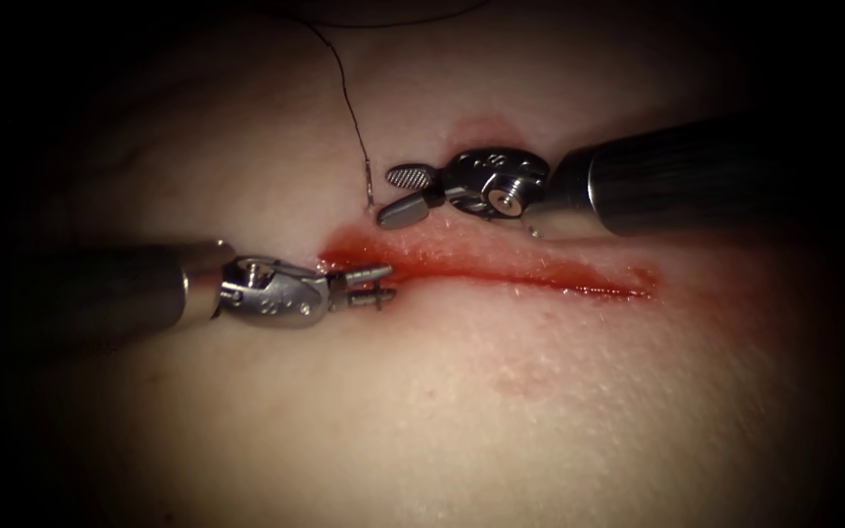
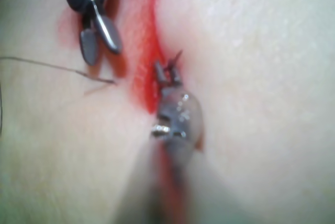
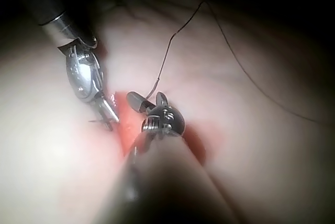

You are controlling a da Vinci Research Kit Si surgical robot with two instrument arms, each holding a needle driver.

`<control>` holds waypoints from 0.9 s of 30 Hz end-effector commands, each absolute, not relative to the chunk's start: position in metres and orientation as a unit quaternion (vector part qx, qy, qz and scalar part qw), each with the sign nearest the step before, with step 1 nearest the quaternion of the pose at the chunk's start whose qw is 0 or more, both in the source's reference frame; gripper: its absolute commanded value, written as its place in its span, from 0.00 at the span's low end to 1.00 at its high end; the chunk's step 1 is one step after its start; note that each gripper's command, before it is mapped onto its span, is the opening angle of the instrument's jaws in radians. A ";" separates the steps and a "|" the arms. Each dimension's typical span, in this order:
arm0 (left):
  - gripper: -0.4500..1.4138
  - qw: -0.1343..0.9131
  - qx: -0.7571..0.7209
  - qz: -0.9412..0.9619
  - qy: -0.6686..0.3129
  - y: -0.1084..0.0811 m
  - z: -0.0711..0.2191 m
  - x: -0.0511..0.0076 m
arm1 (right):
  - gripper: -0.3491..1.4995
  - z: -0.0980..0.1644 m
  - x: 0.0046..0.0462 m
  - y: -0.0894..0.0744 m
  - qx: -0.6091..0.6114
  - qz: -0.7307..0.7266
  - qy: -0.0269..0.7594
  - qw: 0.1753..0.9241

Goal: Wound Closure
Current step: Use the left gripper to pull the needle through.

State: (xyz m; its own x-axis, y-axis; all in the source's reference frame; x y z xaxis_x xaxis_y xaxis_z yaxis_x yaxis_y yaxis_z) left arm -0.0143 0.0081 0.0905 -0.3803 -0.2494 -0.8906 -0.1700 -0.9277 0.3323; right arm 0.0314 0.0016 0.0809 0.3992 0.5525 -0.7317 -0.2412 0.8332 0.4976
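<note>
Left end effector [image 1: 376, 285] comes in low from the left, tip at the left end of the cut [image 1: 501, 269], jaws parted at the needle [image 1: 380, 303] there. Right end effector [image 1: 395, 194] sits just above the cut, jaws spread, holding nothing; thread [image 1: 349, 108] enters the tissue [image 1: 442, 411] beside it.

Two pincers [image 1: 372, 284] [image 1: 405, 194], one thread [image 1: 349, 108], one cut [image 1: 501, 274], one tissue [image 1: 442, 411]

Endoscope view: the light pools on the middle of the tissue [image 1: 540, 391] and fades toward its edges. Beyond them the surround is black at all four corners, too dark to tell walls, floor or furniture. Left wrist view: strong, even light with few shadows. Right wrist view: bright near the centre, with deep darkness behind the far edge.
</note>
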 end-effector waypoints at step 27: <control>0.05 -0.038 0.649 -0.760 0.029 0.009 0.088 -0.0131 | 0.94 0.081 0.0319 0.001 0.159 0.241 0.493 0.821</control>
